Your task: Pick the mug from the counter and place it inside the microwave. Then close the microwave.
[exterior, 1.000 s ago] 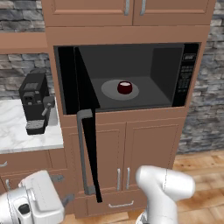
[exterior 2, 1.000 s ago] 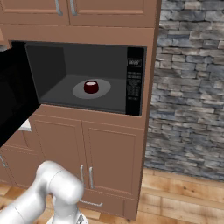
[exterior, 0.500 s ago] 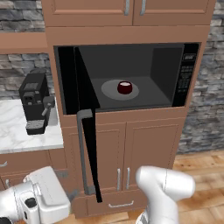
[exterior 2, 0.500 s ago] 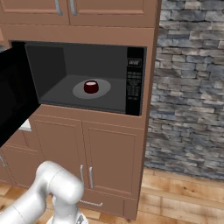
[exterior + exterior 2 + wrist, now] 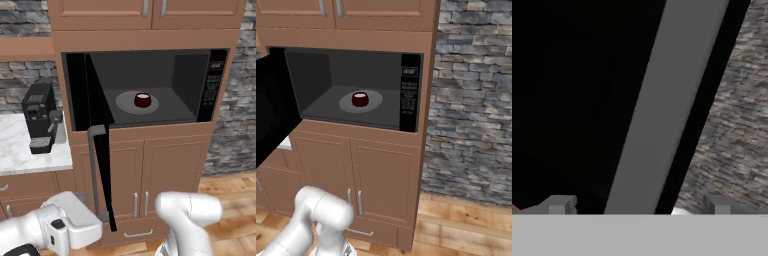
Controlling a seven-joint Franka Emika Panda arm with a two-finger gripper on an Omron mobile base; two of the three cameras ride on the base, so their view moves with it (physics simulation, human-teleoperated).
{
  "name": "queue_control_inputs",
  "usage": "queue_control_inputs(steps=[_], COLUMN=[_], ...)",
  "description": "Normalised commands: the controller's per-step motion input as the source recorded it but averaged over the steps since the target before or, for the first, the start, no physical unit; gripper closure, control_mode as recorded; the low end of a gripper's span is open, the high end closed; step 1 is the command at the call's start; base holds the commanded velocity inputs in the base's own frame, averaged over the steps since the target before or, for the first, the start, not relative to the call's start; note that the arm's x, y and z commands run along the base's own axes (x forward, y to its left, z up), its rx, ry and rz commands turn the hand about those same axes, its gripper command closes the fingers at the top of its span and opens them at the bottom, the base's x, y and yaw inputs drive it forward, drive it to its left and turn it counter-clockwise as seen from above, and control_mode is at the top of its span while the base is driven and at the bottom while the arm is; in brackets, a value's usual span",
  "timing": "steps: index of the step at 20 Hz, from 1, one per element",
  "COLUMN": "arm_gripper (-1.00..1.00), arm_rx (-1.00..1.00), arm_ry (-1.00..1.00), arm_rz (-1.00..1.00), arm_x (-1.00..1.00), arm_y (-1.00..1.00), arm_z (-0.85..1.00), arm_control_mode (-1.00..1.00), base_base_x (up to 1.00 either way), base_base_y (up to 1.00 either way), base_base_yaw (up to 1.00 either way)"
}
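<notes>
At about the same height as before, the arm had been swung beside the door handle [image 5: 667, 105], gripper [image 5: 637, 204] spread wide for closing, the mug [image 5: 142, 100] already seated in the microwave [image 5: 215, 85].

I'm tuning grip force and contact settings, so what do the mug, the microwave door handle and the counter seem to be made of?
The mug: dark red with a pale inside, smooth and faintly glossy, likely glazed ceramic. The door handle: a plain matte grey bar, metal or painted plastic; the look leaves it open. The counter: white with grey veins, marble or marble-look stone, smooth finish.
</notes>
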Motion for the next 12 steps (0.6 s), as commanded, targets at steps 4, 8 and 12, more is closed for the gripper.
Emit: queue_control_inputs(steps=[4, 8, 12], arm_gripper=[-1.0, -1.0, -1.0], arm_rx=[0.0, 0.0, 0.0], arm_ry=[0.17, 0.17, 0.14], arm_rz=[0.09, 0.08, 0.07], arm_x=[0.0, 0.0, 0.0], arm_y=[-0.27, -0.29, -0.36], arm_z=[0.04, 0.07, 0.12], arm_control_mode=[-1.0, -1.0, -1.0], base_base_x=[0.0, 0.0, 0.0], base_base_y=[0.0, 0.0, 0.0], base_base_yaw=[0.0, 0.0, 0.0])
